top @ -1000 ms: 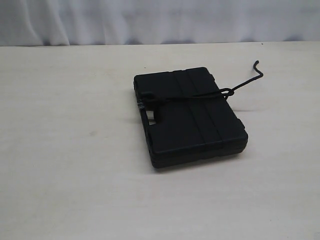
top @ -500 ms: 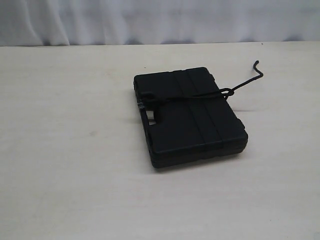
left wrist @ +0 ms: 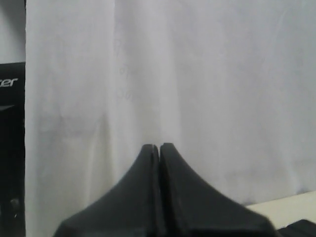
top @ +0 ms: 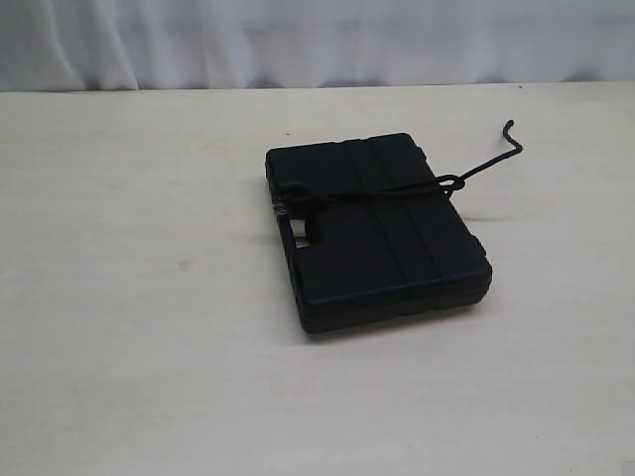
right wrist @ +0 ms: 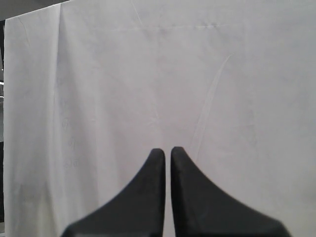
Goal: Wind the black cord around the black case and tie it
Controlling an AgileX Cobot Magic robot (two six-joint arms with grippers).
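thin black cord (top: 486,164) is crossing the matte black plastic case (top: 387,248), exterior view only; left gripper (left wrist: 159,148) and right gripper (right wrist: 167,151) are clenched, empty.

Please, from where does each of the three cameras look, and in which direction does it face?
Exterior view: sits above the table, looking down at the black case with the black cord across it, white curtain behind; no robot part shows.
Left wrist view: on the left arm, facing white cloth; only the shut left gripper shows.
Right wrist view: on the right arm, facing white cloth; only the shut right gripper shows.
Shared: both wrist views see white cloth, probably that curtain.
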